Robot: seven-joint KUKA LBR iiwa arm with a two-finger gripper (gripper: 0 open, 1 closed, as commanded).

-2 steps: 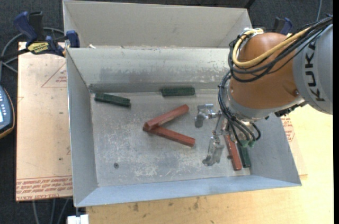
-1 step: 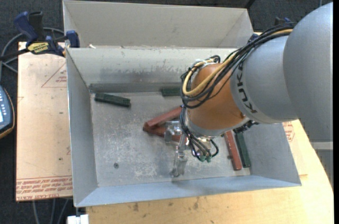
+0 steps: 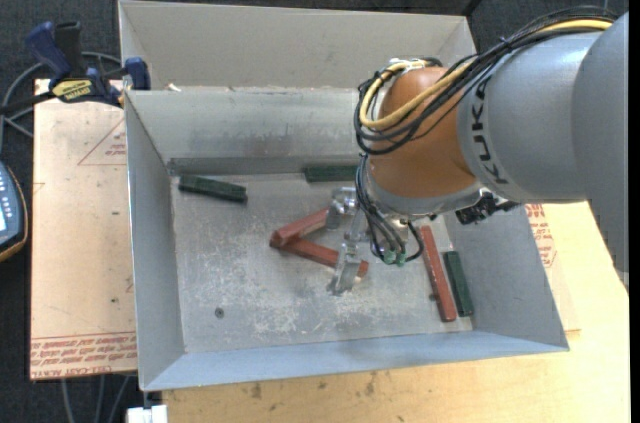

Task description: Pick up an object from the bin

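**Arm over a bar in the bin.** The KUKA arm's gripper (image 3: 346, 277) hangs low over the middle of the grey metal bin (image 3: 250, 331), its tip at the right-hand end of a red-brown bar (image 3: 315, 254). That bar lies flat on the bin floor. Its long axis runs from the left wall toward the right wall, slanting a little toward the near edge. Whether the gripper is spread or closed, or pinching the bar, cannot be told.

A second red bar (image 3: 300, 230) slants the other way and meets the first at their left ends, making a V that opens to the right. A third red bar (image 3: 436, 271) lies by the right wall, pointing from back wall to near edge, with a dark green bar (image 3: 457, 283) just beside it and parallel. A back-left green bar (image 3: 211, 189) lies near that corner, and a back-wall green bar (image 3: 330, 173) lies at the foot of the back wall. In all, there are three red-brown bars and three green.
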